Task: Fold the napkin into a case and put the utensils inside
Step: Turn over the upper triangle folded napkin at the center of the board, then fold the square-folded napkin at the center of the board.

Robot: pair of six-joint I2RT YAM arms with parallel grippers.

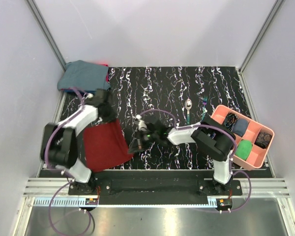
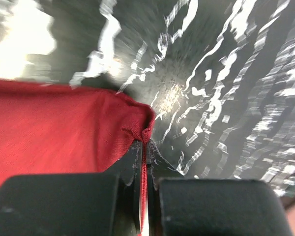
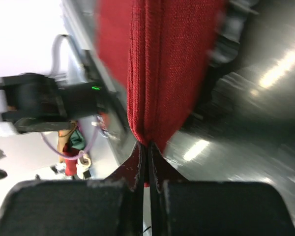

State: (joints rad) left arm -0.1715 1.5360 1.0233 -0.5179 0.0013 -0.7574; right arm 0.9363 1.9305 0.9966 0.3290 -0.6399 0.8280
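Folding is only beginning. The left gripper and right gripper are each pinching a corner of the napkin, which is stretching between them (no case formed yet); the utensils are lying untouched, well beyond the right gripper.

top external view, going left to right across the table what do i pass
blue-grey cloth bundle → dark red napkin → spoon → teal-handled utensil → pink compartment tray
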